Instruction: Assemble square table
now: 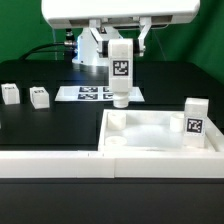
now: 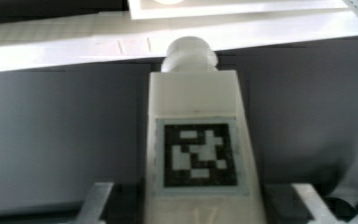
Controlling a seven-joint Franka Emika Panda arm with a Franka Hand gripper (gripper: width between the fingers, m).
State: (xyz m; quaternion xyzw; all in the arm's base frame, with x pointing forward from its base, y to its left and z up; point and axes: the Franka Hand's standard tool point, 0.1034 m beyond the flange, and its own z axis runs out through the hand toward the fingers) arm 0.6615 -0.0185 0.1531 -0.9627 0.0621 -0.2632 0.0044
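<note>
My gripper [image 1: 121, 45] is shut on the top end of a white table leg [image 1: 121, 72] and holds it upright, tag facing front and round peg down. The peg hangs just behind the far left corner of the white square table top [image 1: 150, 150], which lies rim-up at the front. In the wrist view the leg [image 2: 197, 120] runs between my fingers [image 2: 99, 200], its peg pointing at the top's rim [image 2: 51, 55]. A second leg [image 1: 194, 116] stands upright at the top's near right corner. Two more legs [image 1: 11, 93] [image 1: 39, 97] lie on the black table at the exterior view's left.
The marker board [image 1: 90, 93] lies flat on the table behind the held leg. The white robot base [image 1: 95, 45] stands at the back. A white ledge [image 1: 50, 160] runs along the front, left of the table top.
</note>
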